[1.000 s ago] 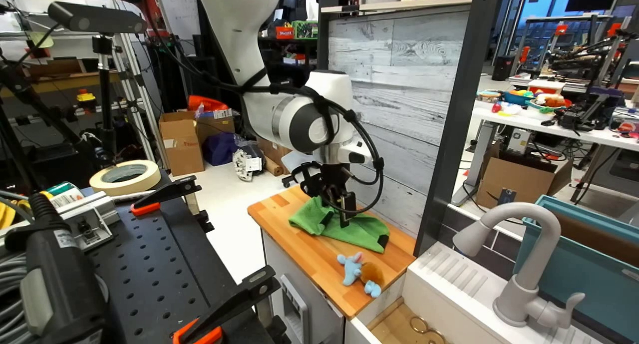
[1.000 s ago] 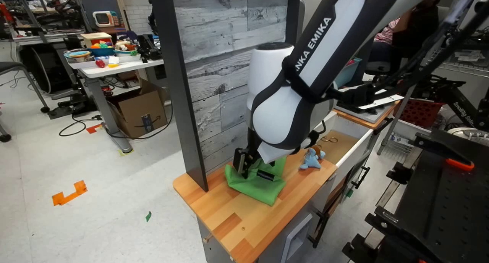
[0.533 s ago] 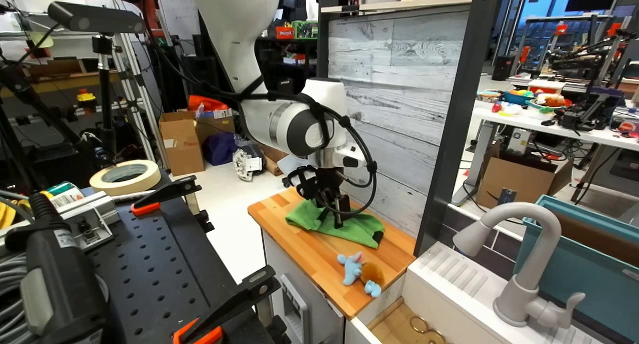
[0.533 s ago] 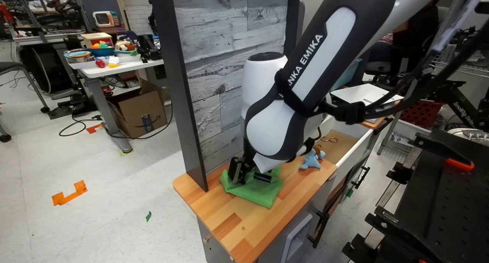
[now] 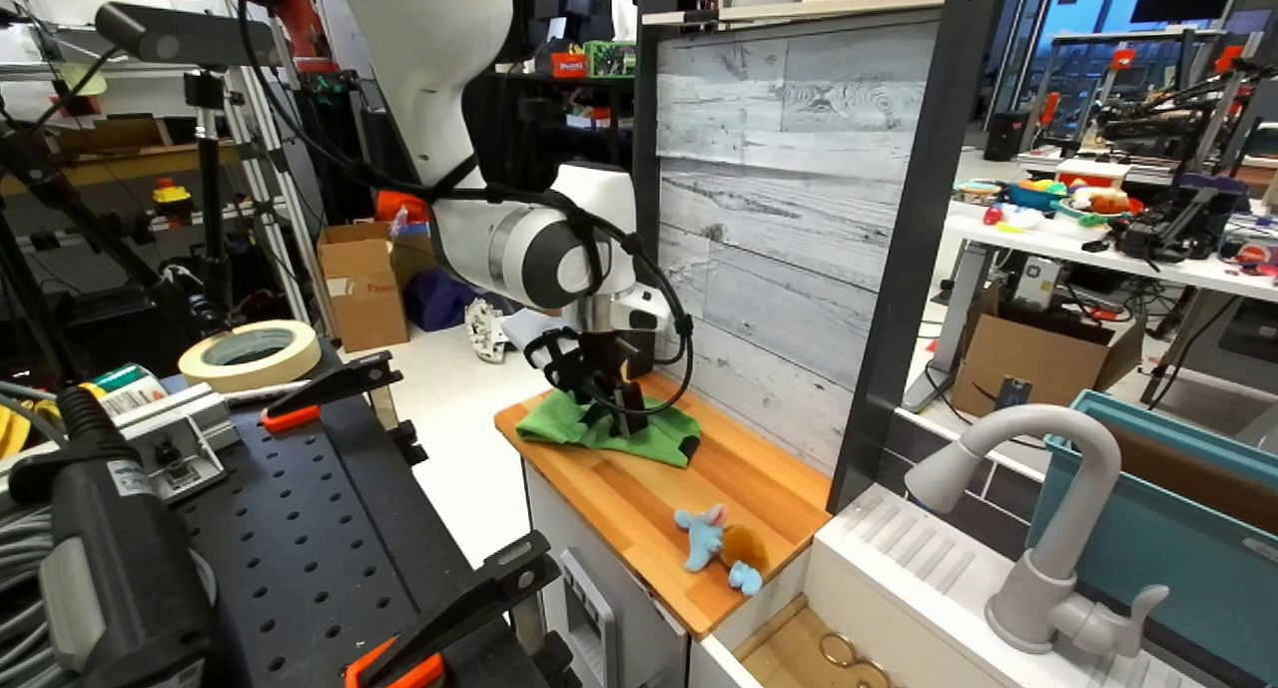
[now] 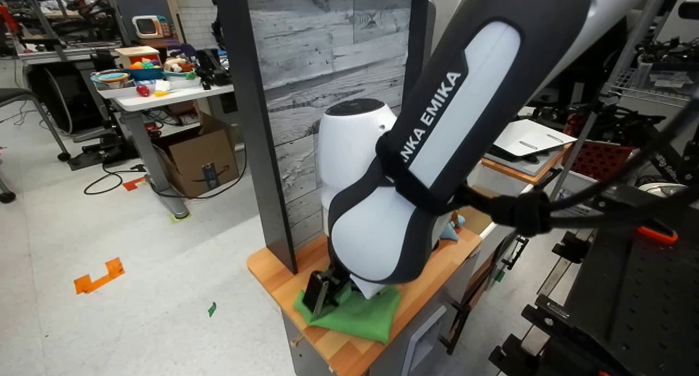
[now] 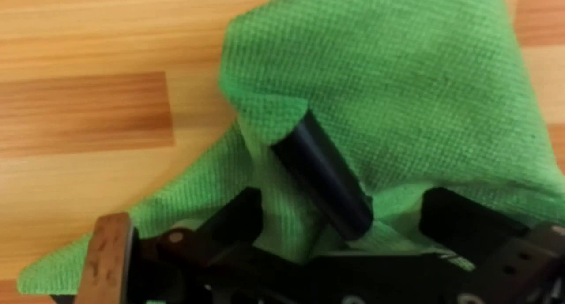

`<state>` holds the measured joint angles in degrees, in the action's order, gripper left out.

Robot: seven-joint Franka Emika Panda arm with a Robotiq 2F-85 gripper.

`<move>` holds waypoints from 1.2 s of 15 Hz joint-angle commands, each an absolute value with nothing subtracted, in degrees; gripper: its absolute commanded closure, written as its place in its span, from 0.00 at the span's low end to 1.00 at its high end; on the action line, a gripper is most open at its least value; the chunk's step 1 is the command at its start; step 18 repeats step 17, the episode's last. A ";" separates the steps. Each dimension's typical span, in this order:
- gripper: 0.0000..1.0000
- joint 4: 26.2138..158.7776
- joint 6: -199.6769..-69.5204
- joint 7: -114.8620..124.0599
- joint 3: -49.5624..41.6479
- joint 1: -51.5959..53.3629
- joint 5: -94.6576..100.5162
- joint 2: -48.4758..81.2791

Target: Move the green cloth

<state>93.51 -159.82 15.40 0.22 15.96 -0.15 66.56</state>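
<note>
Rumpled, folded green cloth (image 7: 397, 96), finely textured

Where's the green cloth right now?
In an exterior view, the green cloth lies on the wooden countertop, up and left of the blue toy; the wrist view shows it under the open tool.

A lane of bare butcher-block countertop (image 5: 639, 498) lies between the green cloth (image 5: 659, 442) and the blue and brown plush toy (image 5: 709, 544), which is in the way toward the gray faucet (image 5: 1066, 538). A wood-plank panel (image 5: 789, 219) and its dark post (image 5: 911, 239) wall off one long side. The opposite long edge is open, with a floor (image 5: 474, 468) gap before the black perforated workbench (image 5: 300, 498), whose clamps (image 5: 464, 603) jut into it. In the wrist view, the cloth's black strip (image 7: 324, 176) shows between the spread fingers (image 7: 240, 218) of the gripper (image 7: 342, 209).
</note>
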 commanded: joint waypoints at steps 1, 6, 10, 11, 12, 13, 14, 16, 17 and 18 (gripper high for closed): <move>0.00 96.68 -160.74 13.06 1.27 18.03 0.43 66.42; 0.00 100.09 -160.49 15.06 -3.72 22.75 1.95 62.75; 0.00 107.85 -162.95 14.45 -8.82 25.66 5.65 54.94; 0.00 110.13 -164.32 14.42 -9.56 25.96 6.48 52.70; 0.00 112.82 -166.14 13.52 -9.26 25.08 6.96 50.13; 0.00 115.02 -168.15 12.03 -8.81 24.06 7.68 48.10; 0.00 107.52 -164.78 13.91 -8.57 24.34 6.49 54.31; 0.00 111.49 -166.41 13.00 -8.71 24.00 7.01 50.66; 0.00 112.55 -166.45 12.91 -8.71 23.96 7.18 49.68; 0.00 112.55 -166.45 12.91 -8.71 23.96 7.18 49.68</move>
